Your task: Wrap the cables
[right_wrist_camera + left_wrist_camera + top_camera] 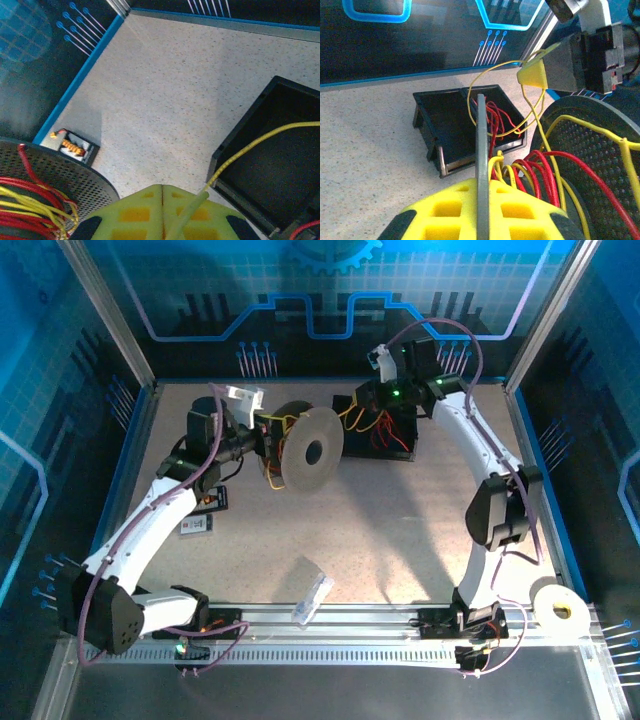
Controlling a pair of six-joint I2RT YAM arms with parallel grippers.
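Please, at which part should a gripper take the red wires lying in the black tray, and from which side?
Probably the loop of thin red wires where it rises out of the black rectangular plastic tray. Come from above, jaws across the strands: there they stand clear of the floor, though a thin yellow wire crosses them.

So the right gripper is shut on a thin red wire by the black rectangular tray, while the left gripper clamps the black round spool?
No: the right wrist view shows the right gripper shut on a thin yellow wire, not a red one. The rest stands: it is by the black rectangular tray, and the left gripper clamps the black round spool.
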